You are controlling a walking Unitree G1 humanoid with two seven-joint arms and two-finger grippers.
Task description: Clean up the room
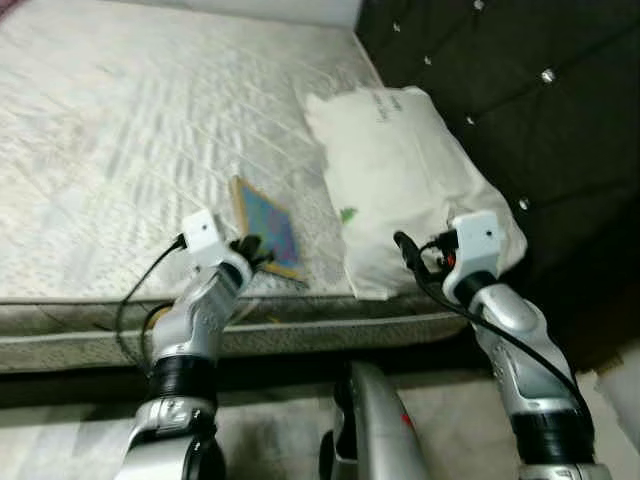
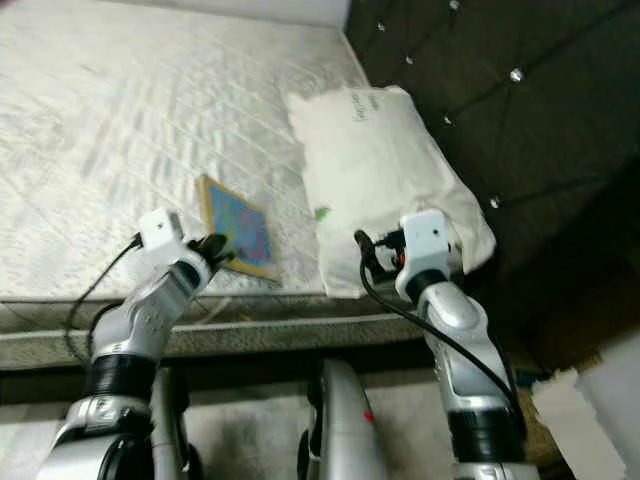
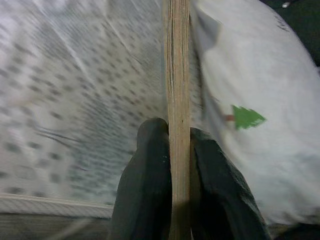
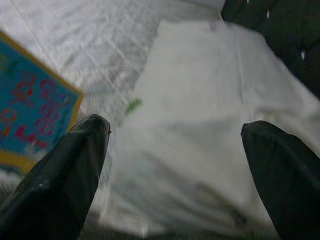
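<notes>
A flat book (image 1: 266, 225) with a blue cover and yellow border is held up on edge by my left gripper, near the mattress's front edge. My left gripper (image 1: 252, 250) is shut on the book's near edge; in the left wrist view the thin edge of the book (image 3: 178, 90) stands between the two black fingers (image 3: 145, 175). A white pillow (image 1: 400, 170) with a small green tree print (image 3: 246, 117) lies to the right of the book. My right gripper (image 1: 408, 250) hovers open at the pillow's front edge, its fingers (image 4: 65, 175) spread wide over the pillow (image 4: 200, 125).
A dark tufted headboard (image 1: 520, 90) runs along the right side of the bed. The mattress front edge (image 1: 300, 335) is just below both grippers. Pale floor (image 1: 60, 440) lies beneath, with my own body (image 1: 380, 430) between the arms.
</notes>
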